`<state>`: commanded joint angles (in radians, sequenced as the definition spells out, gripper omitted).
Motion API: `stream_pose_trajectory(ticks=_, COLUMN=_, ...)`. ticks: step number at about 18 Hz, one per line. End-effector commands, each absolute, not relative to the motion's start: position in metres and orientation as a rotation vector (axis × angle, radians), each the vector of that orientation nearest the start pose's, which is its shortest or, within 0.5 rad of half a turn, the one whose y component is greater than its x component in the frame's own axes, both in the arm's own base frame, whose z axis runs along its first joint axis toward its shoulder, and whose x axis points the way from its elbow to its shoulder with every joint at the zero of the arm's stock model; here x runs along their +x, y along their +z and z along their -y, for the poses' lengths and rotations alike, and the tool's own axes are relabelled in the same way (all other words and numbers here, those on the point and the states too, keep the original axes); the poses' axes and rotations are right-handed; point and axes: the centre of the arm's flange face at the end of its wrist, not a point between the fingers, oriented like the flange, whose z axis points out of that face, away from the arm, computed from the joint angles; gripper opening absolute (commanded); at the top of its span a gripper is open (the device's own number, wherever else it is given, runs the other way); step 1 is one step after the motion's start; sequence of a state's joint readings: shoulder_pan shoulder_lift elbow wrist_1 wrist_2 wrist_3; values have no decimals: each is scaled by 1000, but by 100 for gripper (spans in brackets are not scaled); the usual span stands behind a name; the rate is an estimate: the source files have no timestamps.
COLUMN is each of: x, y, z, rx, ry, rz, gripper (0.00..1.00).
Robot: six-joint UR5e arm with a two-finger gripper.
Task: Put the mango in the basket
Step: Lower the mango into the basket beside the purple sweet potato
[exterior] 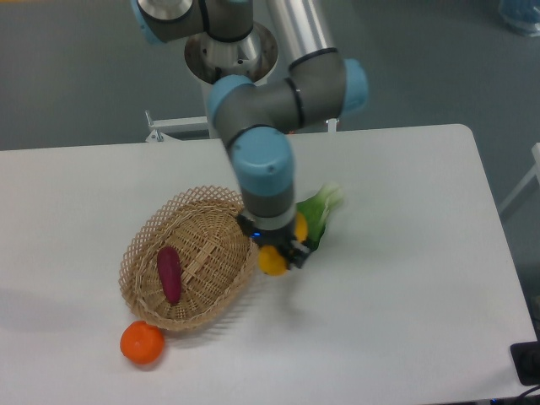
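Nearest the front edge of the surface (405, 337), toward its left corner, a round tangerine (142, 343) is seen just outside the basket's rim, touching or nearly touching it; it is no part of the task and could be nudged only if the basket were shoved.

Behind it lies the basket (224, 207), left of the surface's middle, with a purple vegetable (169, 273) already resting in its left half. The right half of the bowl is bare wicker, so room for the fruit is judged sufficient.

At the basket's right rim the tool (273, 253) is closed on the mango (272, 261), which is held off the surface with its lower end hanging below the fingers, just beside or slightly over the lattice edge. The main risk is judged to lie here: if the fruit were let go at this spot, it could strike the scalloped rim and roll out onto the surface. If it were carried too low, the rim could be caught and the light basket dragged or tipped. A smooth fruit gripped around its middle might also slip.

Just behind the tool a leafy green vegetable (321, 211) is partly hidden by it; whether it is being touched cannot be told.
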<state>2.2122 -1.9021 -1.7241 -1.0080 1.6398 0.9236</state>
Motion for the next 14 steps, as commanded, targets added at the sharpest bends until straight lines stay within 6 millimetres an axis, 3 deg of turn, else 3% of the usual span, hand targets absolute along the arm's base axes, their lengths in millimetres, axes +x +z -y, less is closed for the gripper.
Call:
stream_pose_trajectory(ticks=8, x=-196, y=263, z=-555, rx=-3101, ry=138, rz=-587, gripper=46)
stream_pose_trajectory(ticks=11, x=-186, y=254, z=-552, rx=-3110, ry=123, rz=-614, gripper=51)
stream_pose_trajectory(ticks=14, x=-182, y=253, z=-554, rx=-3108, ry=125, rz=-629, gripper=62)
